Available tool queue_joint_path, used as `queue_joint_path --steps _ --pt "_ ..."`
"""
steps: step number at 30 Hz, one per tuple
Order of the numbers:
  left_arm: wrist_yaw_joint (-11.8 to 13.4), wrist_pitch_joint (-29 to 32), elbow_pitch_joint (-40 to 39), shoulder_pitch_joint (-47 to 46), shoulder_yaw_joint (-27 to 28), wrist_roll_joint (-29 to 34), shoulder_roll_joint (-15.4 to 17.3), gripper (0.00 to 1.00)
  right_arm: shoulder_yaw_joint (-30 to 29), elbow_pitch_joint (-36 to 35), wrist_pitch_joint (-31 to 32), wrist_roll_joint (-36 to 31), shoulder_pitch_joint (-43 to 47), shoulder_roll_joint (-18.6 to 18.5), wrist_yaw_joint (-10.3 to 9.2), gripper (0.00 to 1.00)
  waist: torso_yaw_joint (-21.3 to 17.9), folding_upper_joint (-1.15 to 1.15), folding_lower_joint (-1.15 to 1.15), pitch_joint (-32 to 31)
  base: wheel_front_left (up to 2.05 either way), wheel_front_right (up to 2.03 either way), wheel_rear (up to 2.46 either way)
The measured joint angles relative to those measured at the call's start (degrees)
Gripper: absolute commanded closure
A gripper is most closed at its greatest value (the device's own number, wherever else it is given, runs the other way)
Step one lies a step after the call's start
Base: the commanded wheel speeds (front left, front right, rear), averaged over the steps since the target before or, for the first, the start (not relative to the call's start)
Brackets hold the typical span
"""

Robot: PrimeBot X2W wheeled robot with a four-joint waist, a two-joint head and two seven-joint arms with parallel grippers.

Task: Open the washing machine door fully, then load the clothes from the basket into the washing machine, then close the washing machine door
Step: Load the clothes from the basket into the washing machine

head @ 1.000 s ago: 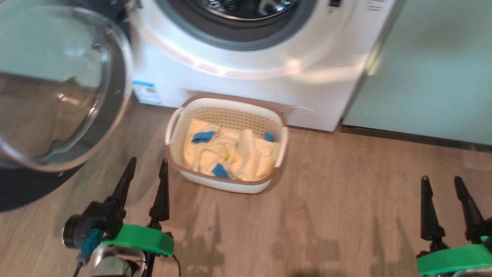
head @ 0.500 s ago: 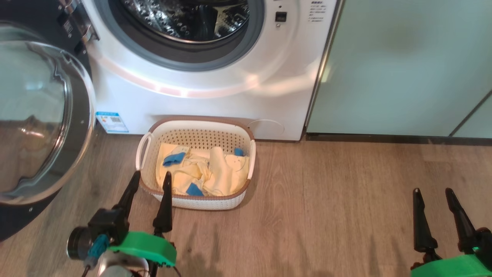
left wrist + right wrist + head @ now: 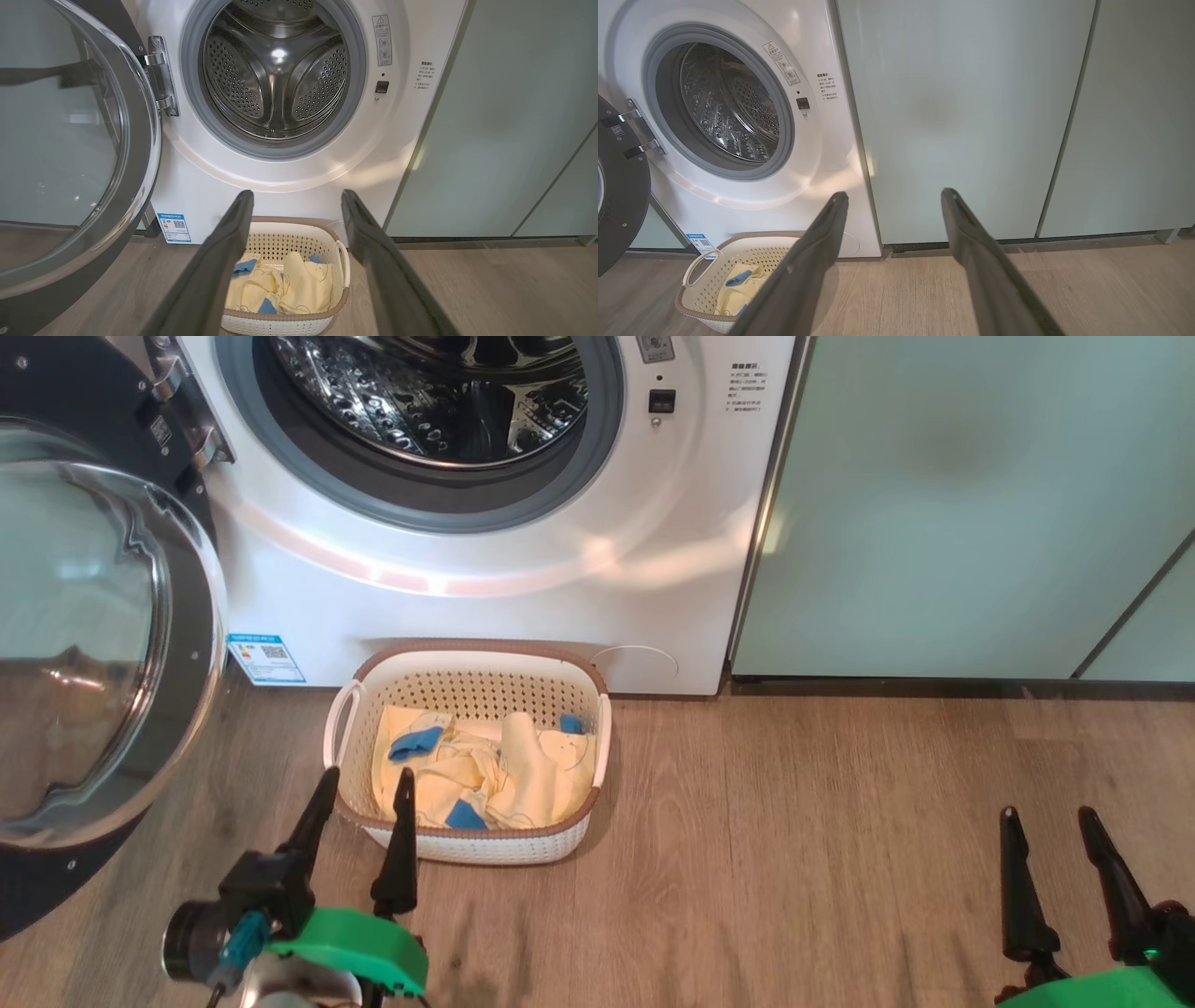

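The white washing machine (image 3: pixel 485 588) stands with its steel drum mouth (image 3: pixel 275 70) uncovered. Its round black-rimmed glass door (image 3: pixel 93 644) hangs swung out to the left on its hinge (image 3: pixel 161 77). On the floor right before the machine sits the cream basket (image 3: pixel 467 845) with pale yellow and blue clothes (image 3: pixel 485 770) heaped inside. My left gripper (image 3: pixel 366 782) hovers open at the basket's near-left corner, nothing between its fingers; in its wrist view the fingers frame the basket (image 3: pixel 336 289). Far to the right, my right gripper (image 3: pixel 1046 821) stands open and empty over bare floor.
Pale green cabinet panels (image 3: pixel 971 504) run along the wall to the right of the machine, with a dark plinth at the floor. Wood-look flooring (image 3: pixel 803 840) spreads open between the basket and my right gripper. A blue sticker (image 3: pixel 266 658) marks the machine's lower left.
The head camera has tilted up, so more of the drum shows and the basket sits lower in view. Both grippers stay open and empty.
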Motion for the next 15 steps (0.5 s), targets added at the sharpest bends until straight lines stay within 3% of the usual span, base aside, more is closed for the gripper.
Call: queue_joint_path --steps 10,15 --pt "0.6 0.2 -0.2 0.9 -1.0 0.0 0.0 0.00 0.0 0.0 0.0 0.0 0.0 0.1 0.00 0.00 -0.1 0.00 0.00 -0.2 0.00 -0.02 0.01" --pt "0.7 0.2 -0.3 0.9 -1.2 0.0 0.2 0.00 0.0 0.0 0.0 0.0 0.0 0.1 0.00 0.00 -0.3 0.00 0.00 -0.2 0.29 -0.75 0.46"
